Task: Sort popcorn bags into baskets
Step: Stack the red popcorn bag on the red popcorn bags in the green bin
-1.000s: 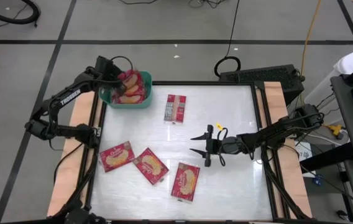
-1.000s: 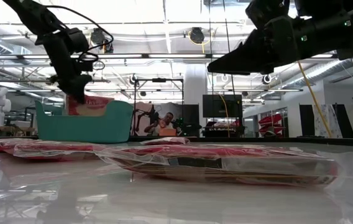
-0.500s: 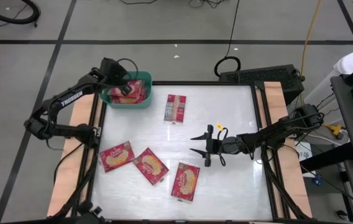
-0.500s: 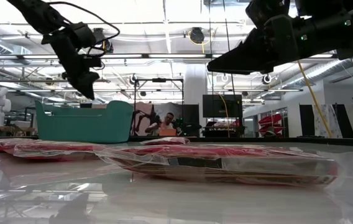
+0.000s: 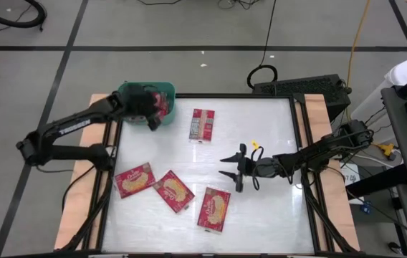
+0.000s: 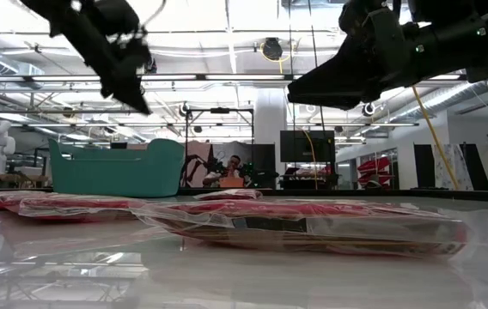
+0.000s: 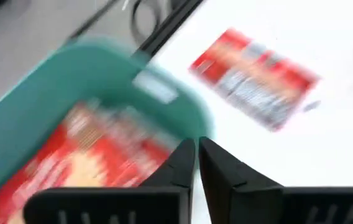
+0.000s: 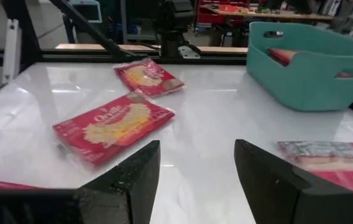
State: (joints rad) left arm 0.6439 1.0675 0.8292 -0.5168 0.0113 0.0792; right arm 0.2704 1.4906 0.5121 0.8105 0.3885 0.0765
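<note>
The teal basket stands at the table's far left corner with red popcorn bags lying in it. My left gripper hangs shut and empty above the basket's near right corner, high over its rim in the low view. One bag lies back side up right of the basket. Three more bags lie flat near the front. My right gripper hovers open above the table's middle, pointing left, with nothing between its fingers.
Dark frame rails and wooden side boards border the white table. Bare table lies between the basket and the front bags and along the right half. A person sits in the room far behind the table.
My left gripper has risen from inside the basket and moved toward the table's near and right edges. The bag that stood up above the basket's rim under it has dropped out of sight in the low view.
</note>
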